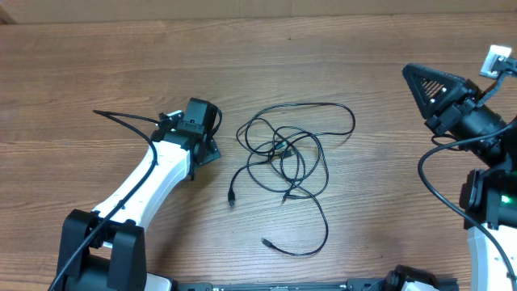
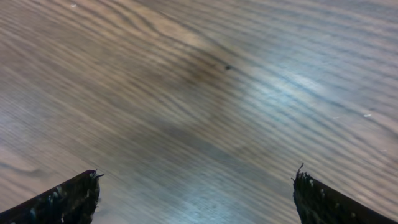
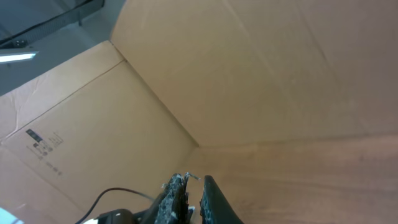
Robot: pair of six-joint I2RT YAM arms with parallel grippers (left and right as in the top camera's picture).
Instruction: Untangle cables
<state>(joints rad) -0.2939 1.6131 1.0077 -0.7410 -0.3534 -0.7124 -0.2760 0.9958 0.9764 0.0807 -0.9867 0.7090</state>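
From overhead, you see the cables [image 1: 291, 153] lying in one loose tangle at the middle of the bench [image 1: 97, 65], with several plug ends trailing toward the near side. Your left tool [image 1: 202, 139] sits just left of the tangle, not touching it. Your right tool [image 1: 410, 74] hangs at the far right, well apart from it.

On the left wrist view, the left tool [image 2: 196, 183] stands wide apart over bare wood.

On the right wrist view, the right tool [image 3: 191, 190] is pressed nearly together, holding nothing, and faces a cardboard wall [image 3: 261, 74].
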